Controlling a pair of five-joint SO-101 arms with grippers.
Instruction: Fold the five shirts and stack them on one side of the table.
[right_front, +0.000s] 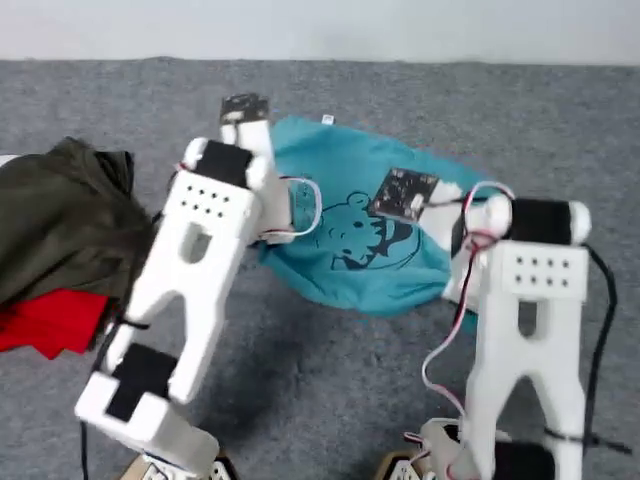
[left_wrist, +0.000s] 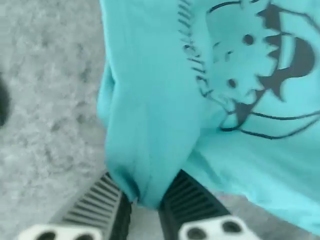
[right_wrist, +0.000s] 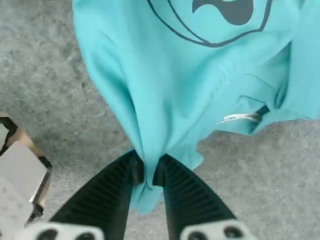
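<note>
We count three shirts: one teal shirt (right_front: 345, 165), one dark olive shirt (right_front: 60, 215) and one red shirt (right_front: 45, 325). We count two white arms, a left arm (right_front: 190, 270) and a right arm (right_front: 525, 310), and two grippers, the left gripper (left_wrist: 145, 200) and the right gripper (right_wrist: 148, 171).

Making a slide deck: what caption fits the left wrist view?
Left gripper shut on a fold of the teal shirt, grey table behind.

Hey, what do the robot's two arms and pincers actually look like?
The left arm and right arm are blocky white plastic with black motor sections and rows of small holes. Thin red and white cables loop along them. The left pincer and right pincer have black ribbed fingers on white bases.
</note>
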